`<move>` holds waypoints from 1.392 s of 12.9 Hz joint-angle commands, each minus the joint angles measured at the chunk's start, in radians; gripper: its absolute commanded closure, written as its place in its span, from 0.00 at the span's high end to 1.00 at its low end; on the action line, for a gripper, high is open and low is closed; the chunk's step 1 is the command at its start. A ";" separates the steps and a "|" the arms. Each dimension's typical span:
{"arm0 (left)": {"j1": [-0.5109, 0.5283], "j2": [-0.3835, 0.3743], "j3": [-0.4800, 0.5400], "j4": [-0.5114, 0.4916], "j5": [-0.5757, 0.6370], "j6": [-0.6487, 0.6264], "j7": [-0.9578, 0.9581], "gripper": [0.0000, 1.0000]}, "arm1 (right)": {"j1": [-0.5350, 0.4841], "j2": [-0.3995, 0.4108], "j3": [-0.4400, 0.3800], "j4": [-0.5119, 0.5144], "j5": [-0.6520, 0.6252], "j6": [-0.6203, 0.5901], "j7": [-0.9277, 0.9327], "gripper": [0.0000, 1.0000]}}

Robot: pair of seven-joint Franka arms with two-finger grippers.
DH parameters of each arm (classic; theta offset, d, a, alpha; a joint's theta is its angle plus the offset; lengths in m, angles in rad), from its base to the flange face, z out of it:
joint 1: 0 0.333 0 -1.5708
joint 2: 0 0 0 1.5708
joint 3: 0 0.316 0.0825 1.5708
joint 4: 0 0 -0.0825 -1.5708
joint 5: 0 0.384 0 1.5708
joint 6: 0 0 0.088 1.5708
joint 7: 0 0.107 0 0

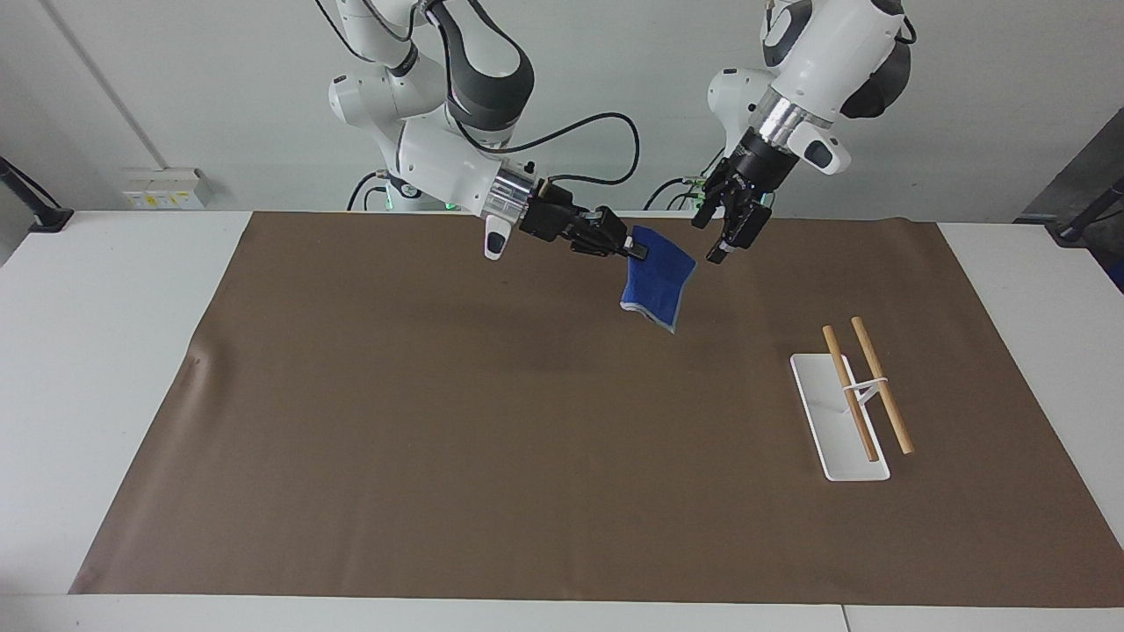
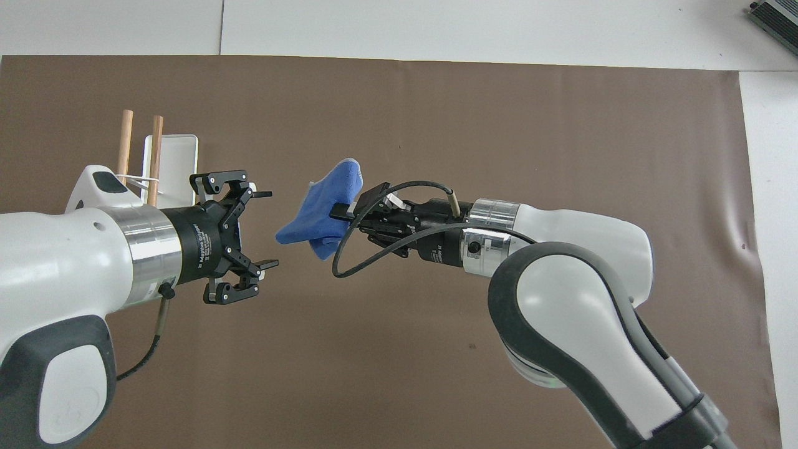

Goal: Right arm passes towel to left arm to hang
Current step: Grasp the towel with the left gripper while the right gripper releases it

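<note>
- Handover step: my right end effector (image 1: 634,252) is pinching one corner of the towel (image 1: 659,283), which hangs below it in the air above the tabletop (image 1: 439,395).
- My left end effector (image 2: 265,229) is spread wide, level with the towel and just beside its free edge, not touching.
- Next I'd judge the left one must slide around that edge and close before the right lets go.
- The rack (image 1: 850,399) waits toward the left arm's end.
</note>
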 commanded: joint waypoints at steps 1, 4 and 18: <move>-0.055 -0.021 0.012 -0.079 -0.022 0.109 -0.033 0.90 | -0.003 -0.004 0.003 -0.011 0.034 0.015 -0.037 0.00; -0.078 -0.012 0.013 -0.099 -0.022 0.160 -0.042 0.85 | -0.004 -0.004 0.003 -0.005 0.034 0.010 -0.038 0.00; -0.049 0.000 0.019 -0.099 -0.019 0.227 -0.010 0.00 | -0.015 -0.010 -0.002 -0.001 0.029 0.013 -0.029 0.23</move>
